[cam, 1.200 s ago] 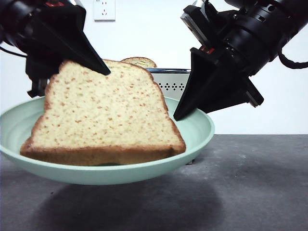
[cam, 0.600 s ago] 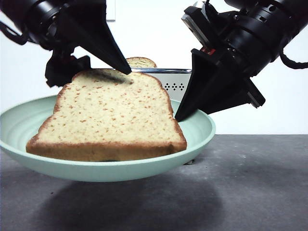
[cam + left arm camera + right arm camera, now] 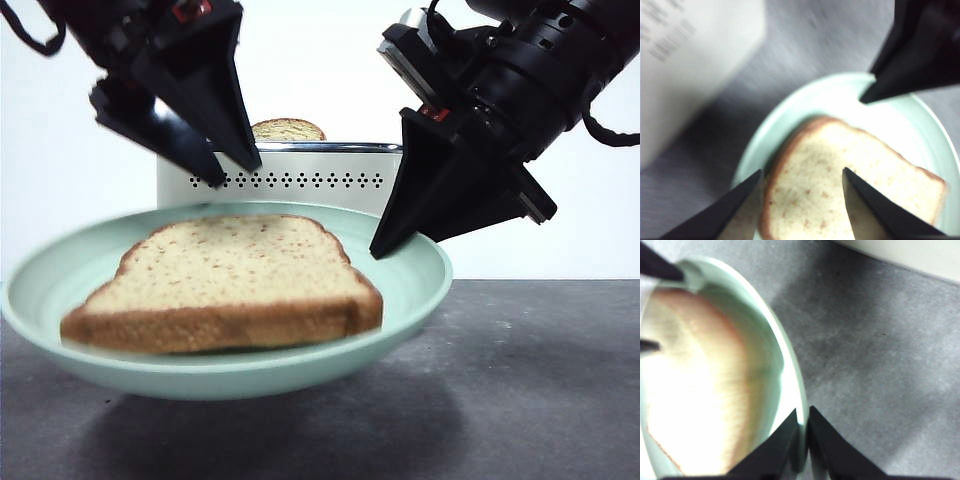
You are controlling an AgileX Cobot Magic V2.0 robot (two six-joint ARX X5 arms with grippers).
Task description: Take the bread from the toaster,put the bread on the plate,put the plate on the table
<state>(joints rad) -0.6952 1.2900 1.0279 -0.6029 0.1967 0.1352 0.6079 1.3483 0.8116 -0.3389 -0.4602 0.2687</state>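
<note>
Bread [image 3: 225, 280] flat on plate [image 3: 410, 290] — plate held clear of table [image 3: 540, 380].
Right gripper [image 3: 802, 432] pinches plate rim; left gripper [image 3: 802, 177] spread wide, empty, just above bread; toaster [image 3: 300, 178] behind — second slice [image 3: 288, 129] in its slot.

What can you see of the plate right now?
The plate is round, shallow, pale mint green, matte and plain. It is off the table, with its shadow below, tilted slightly, in front of the toaster. The right claw is shut on its rim. The bread lies flat in it. The left claw hangs open above the bread, not touching the plate.
</note>
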